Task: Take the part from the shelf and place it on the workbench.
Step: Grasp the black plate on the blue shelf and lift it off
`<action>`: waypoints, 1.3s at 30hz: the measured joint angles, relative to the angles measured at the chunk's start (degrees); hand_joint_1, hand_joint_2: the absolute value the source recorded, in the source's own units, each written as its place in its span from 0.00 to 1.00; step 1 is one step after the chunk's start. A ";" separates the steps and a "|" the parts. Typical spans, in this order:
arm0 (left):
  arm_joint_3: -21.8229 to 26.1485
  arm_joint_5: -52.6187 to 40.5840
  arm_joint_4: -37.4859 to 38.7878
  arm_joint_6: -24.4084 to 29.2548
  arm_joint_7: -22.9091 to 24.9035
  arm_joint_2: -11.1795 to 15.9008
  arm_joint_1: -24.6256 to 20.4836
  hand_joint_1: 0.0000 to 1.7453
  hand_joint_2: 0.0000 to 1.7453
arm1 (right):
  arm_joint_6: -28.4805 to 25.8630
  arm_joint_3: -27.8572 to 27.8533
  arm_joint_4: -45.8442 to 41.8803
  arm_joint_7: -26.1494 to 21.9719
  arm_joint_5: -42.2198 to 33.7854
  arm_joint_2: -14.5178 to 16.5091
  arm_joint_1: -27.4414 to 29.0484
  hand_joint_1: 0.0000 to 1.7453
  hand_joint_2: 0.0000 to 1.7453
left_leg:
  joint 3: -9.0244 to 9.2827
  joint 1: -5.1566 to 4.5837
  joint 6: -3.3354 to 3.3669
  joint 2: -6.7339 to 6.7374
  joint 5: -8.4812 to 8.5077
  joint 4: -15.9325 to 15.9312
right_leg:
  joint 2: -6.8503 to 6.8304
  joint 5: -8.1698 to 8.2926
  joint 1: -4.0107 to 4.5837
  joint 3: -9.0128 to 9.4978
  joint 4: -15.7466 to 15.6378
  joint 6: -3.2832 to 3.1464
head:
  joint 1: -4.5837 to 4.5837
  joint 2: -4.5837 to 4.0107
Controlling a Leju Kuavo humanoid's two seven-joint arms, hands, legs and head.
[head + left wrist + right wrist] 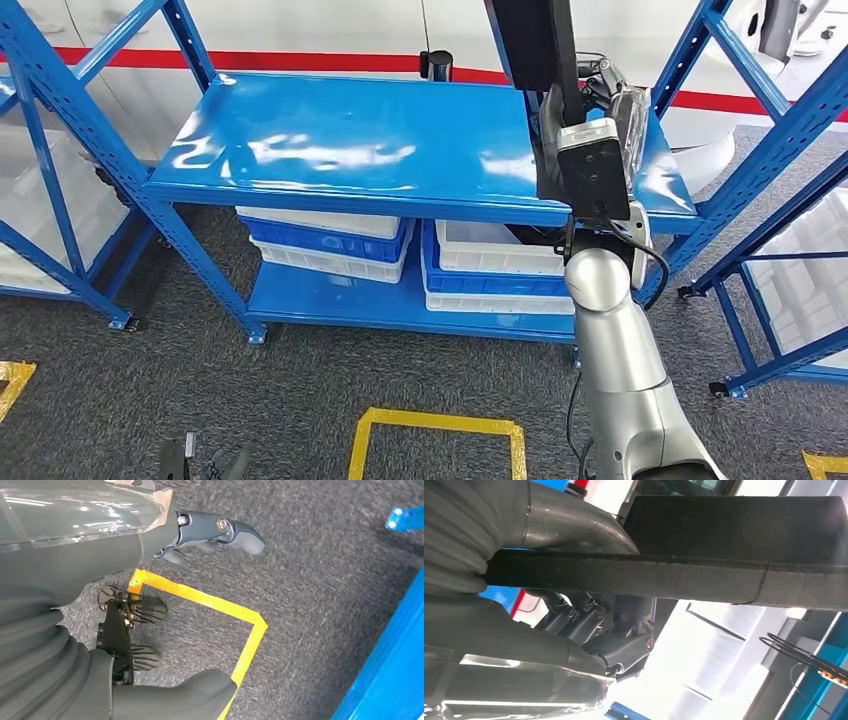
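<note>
Above the blue shelf (pixel 400 150), right hand (pixel 589 630) fingers clamp a flat black part (pixel 724 550); left fingers (pixel 220 532) apart

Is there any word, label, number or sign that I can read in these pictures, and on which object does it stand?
No readable text in any of the three views.
Blue shelf: bare, no label.
White and blue bins: no visible marking.
Black part that the right hand holds: plain, no print.
Yellow floor marking: tape lines alone, no letters.
Left hand: no print.

Blue shelf (pixel 330 150): top board bare and glossy; lower board holds two stacks of white and blue bins (pixel 325 243); stands on grey carpet (pixel 300 400).
</note>
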 joint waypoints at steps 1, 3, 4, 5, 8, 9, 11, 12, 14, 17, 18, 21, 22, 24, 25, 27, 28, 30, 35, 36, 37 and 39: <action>0.02 0.03 -0.01 0.07 -0.07 -0.01 0.01 0.00 1.00 | -0.07 -0.05 0.37 -0.19 -0.20 -0.15 0.10 1.00 1.00 | -0.72 -0.06 -0.02 0.02 0.52 0.07 | 0.00 -0.72 -0.01 -0.29 2.43 0.32 | 0.03 0.00; 0.04 0.02 -0.01 0.37 -0.10 -0.07 0.02 0.00 1.00 | -0.35 -0.15 1.07 -0.79 -0.73 -0.31 0.40 1.00 1.00 | -2.10 -0.11 -0.23 0.01 1.45 0.30 | -0.01 0.72 -0.02 2.29 0.80 1.35 | 0.06 0.00; 0.04 -0.01 -0.01 0.55 -0.07 -0.11 0.02 0.00 1.00 | -0.56 -0.20 1.32 -1.15 -0.96 -0.34 0.52 1.00 1.00 | -2.70 -0.12 -0.41 0.00 1.84 0.50 | -0.02 1.99 -0.04 4.99 -2.99 1.72 | 0.09 0.00; 0.04 -0.06 -0.01 0.77 -0.01 -0.14 0.01 0.00 1.00 | -0.82 -0.25 1.53 -1.51 -1.15 -0.35 0.60 1.00 1.00 | -3.28 -0.20 -0.65 -0.03 2.17 0.75 | -0.02 2.65 0.03 7.93 -7.43 1.76 | 0.10 0.00; 0.04 -0.23 0.01 1.77 0.53 -0.17 0.06 0.00 1.00 | -1.79 -0.53 1.83 -2.35 -1.36 -0.32 1.19 1.00 1.00 | -4.28 -0.40 -1.49 -0.08 3.32 1.15 | 0.09 2.53 0.55 11.78 -14.37 0.83 | 0.07 0.00; 0.04 -0.26 0.02 2.12 0.78 -0.20 0.15 0.00 1.00 | -2.11 -0.70 1.83 -2.50 -1.43 -0.30 1.65 1.00 1.00 | -4.39 -0.41 -1.80 -0.11 3.80 1.07 | 0.11 2.79 0.58 11.39 -14.48 0.44 | 0.05 0.00; 0.07 -0.28 0.03 2.55 1.10 -0.22 0.36 0.00 1.00 | -2.54 -1.03 1.66 -2.48 -1.57 -0.15 2.72 1.00 1.00 | -4.99 -0.25 -2.45 -0.22 3.20 1.47 | -0.02 3.72 -0.01 10.77 -14.56 -0.63 | 0.03 0.00; 0.08 -0.29 0.04 2.65 1.16 -0.24 0.46 0.00 1.00 | -2.58 -1.17 1.36 -2.31 -1.61 -0.02 3.35 1.00 1.00 | -5.63 -0.14 -2.82 -0.28 1.53 2.85 | -0.10 4.28 -0.31 10.34 -14.65 -1.20 | -0.08 0.00; 0.09 -0.29 0.04 2.71 1.08 -0.30 0.63 0.00 1.00 | -2.37 -1.39 0.40 -1.82 -1.64 0.25 4.71 1.00 1.00 | -7.74 0.20 -3.48 -0.31 -3.84 9.23 | -0.16 5.38 -0.44 9.34 -14.64 -1.86 | -0.33 0.00; 0.11 -0.28 0.04 2.72 0.68 -0.36 0.99 0.00 1.00 | -1.72 -1.60 -1.13 -1.30 -1.67 0.40 6.71 1.00 1.00 | -8.95 0.60 -4.11 -0.29 -7.29 17.80 | -0.16 6.74 -0.38 7.54 -14.56 -1.69 | -0.40 0.00; 0.11 -0.28 0.04 2.72 0.59 -0.38 1.08 0.00 1.00 | -1.56 -1.69 -1.57 -1.19 -1.68 0.40 7.25 1.00 1.00 | -7.47 0.72 -4.15 -0.28 -6.28 16.77 | -0.15 7.12 -0.39 7.03 -14.53 -1.52 | -0.40 0.00; 0.11 -0.28 0.03 2.72 0.47 -0.41 1.08 0.00 1.00 | -1.36 -2.00 -2.75 -1.07 -1.73 0.41 7.98 1.00 1.00 | 0.80 0.78 -3.75 -0.50 -3.45 5.11 | -0.09 8.14 -0.40 5.96 -14.47 -0.80 | -0.36 0.00; 0.11 -0.28 0.03 2.72 0.43 -0.42 1.08 0.00 1.00 | -1.26 -2.09 -3.12 -1.07 -1.74 0.43 8.02 1.00 1.00 | 2.63 0.62 -3.51 -0.65 -3.43 2.15 | -0.11 8.50 -0.41 5.74 -14.49 -0.36 | -0.32 0.00; 0.11 -0.31 0.02 2.71 0.26 -0.43 1.12 0.00 1.00 | -0.99 -2.27 -3.76 -1.06 -1.79 0.46 8.26 1.00 1.00 | 3.60 0.09 -2.88 -0.84 -3.55 0.15 | -0.16 9.24 -0.52 5.48 -14.70 0.63 | -0.23 0.00; 0.11 -0.34 0.02 2.69 0.16 -0.44 1.14 0.00 1.00 | -0.81 -2.35 -4.07 -1.06 -1.86 0.43 8.60 1.00 1.00 | 3.46 0.09 -2.37 -0.76 -3.09 -0.07 | -0.16 9.43 -0.53 5.39 -14.83 1.05 | -0.22 0.00; 0.11 -0.52 0.02 2.59 -0.10 -0.57 1.13 0.00 1.00 | -0.45 -2.60 -4.89 -1.16 -2.08 0.19 9.66 1.00 1.00 | 2.99 0.20 -1.24 -0.44 -1.96 -0.74 | -0.08 7.87 -0.41 4.37 -13.30 1.10 | -0.08 0.00; 0.11 -0.61 0.02 2.50 -0.26 -0.62 1.13 0.00 1.00 | -0.32 -2.73 -5.40 -1.24 -2.19 0.02 10.30 1.00 1.00 | 2.58 0.30 -0.76 -0.27 -1.39 -1.00 | -0.03 5.95 -0.32 3.32 -10.81 0.81 | 0.04 0.00; 0.11 -0.72 0.02 2.33 -0.52 -0.66 1.18 0.00 1.00 | -0.19 -2.92 -6.45 -1.39 -2.31 -0.35 11.67 1.00 1.00 | 1.39 0.20 -0.29 -0.11 -0.53 -0.94 | 0.01 1.43 -0.33 0.68 -3.03 0.29 | 0.22 0.00; 0.14 -0.74 0.01 2.09 -1.11 -0.74 1.45 0.00 1.00 | 0.12 -3.23 -9.26 -1.46 -2.32 -0.96 14.65 1.00 1.00 | -1.68 0.17 -0.79 -0.10 1.24 0.01 | -0.02 2.49 -0.49 6.05 -5.26 2.25 | 0.44 0.00; 0.19 -0.72 -0.02 2.05 -1.31 -0.72 1.47 0.00 1.00 | 0.32 -3.22 -9.90 -1.46 -2.31 -1.01 14.92 1.00 1.00 | -2.28 0.09 -1.06 -0.10 1.46 0.42 | 0.03 2.98 -0.40 8.85 -9.55 2.32 | 0.49 0.00; 0.29 -0.68 -0.04 1.94 -1.50 -0.69 1.49 0.00 1.00 | 0.54 -3.22 -10.56 -1.44 -2.27 -1.02 15.21 1.00 1.00 | -2.75 0.00 -1.39 -0.11 1.72 0.75 | 0.08 3.06 -0.27 10.70 -12.63 2.18 | 0.48 0.00; 0.63 -0.52 -0.09 1.62 -1.79 -0.62 1.65 0.00 1.00 | 0.86 -3.22 -11.59 -1.29 -2.18 -1.12 15.80 1.00 1.00 | -3.33 -0.18 -1.94 -0.16 2.33 1.17 | 0.20 2.79 0.13 11.72 -14.60 1.68 | 0.42 0.00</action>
